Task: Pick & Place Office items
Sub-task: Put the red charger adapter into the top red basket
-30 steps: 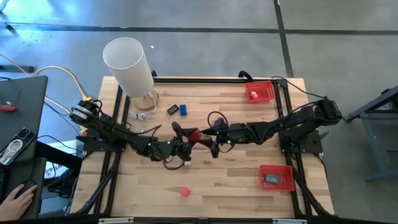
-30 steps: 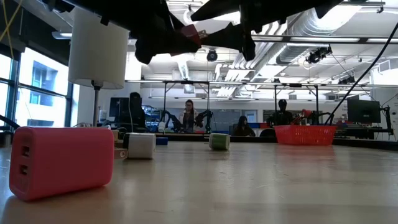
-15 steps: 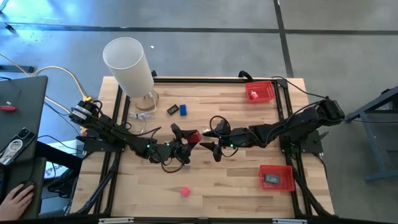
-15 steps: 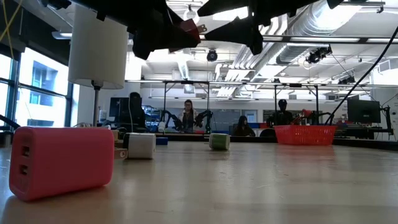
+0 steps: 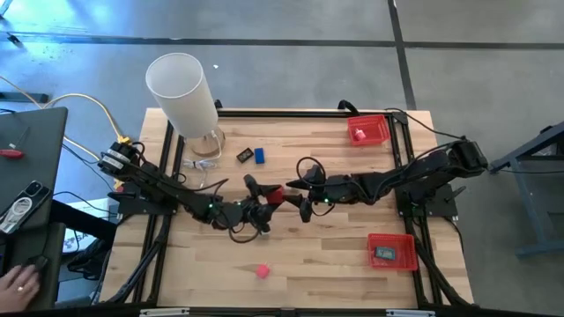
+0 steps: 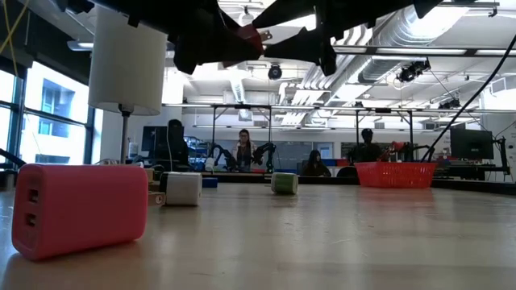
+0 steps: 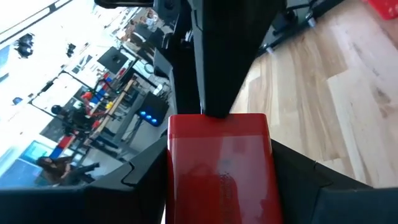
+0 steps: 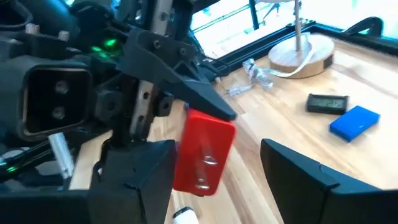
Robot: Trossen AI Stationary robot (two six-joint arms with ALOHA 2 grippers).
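Over by the table's far-left corner a tall white cylinder (image 5: 182,95) stands, with a small black piece (image 5: 244,156) and a blue piece (image 5: 260,155) lying just beside it toward the middle, not yet collected. A pink block (image 5: 262,271) waits near the table's near edge. Mid-table, raised clear of the wood, the left gripper (image 5: 267,197) pinches a red block (image 5: 273,192) between its fingers, and the right gripper (image 5: 298,198) faces it with fingers spread, just beside the block but not closed on it — a handover, I would guess. Against the table's right edge, one red tray (image 5: 369,129) at the far corner holds something red, and another tray (image 5: 392,252) nearer holds a dark item. Compared with a moment ago, both grippers have drifted only slightly; the block remains with the left.
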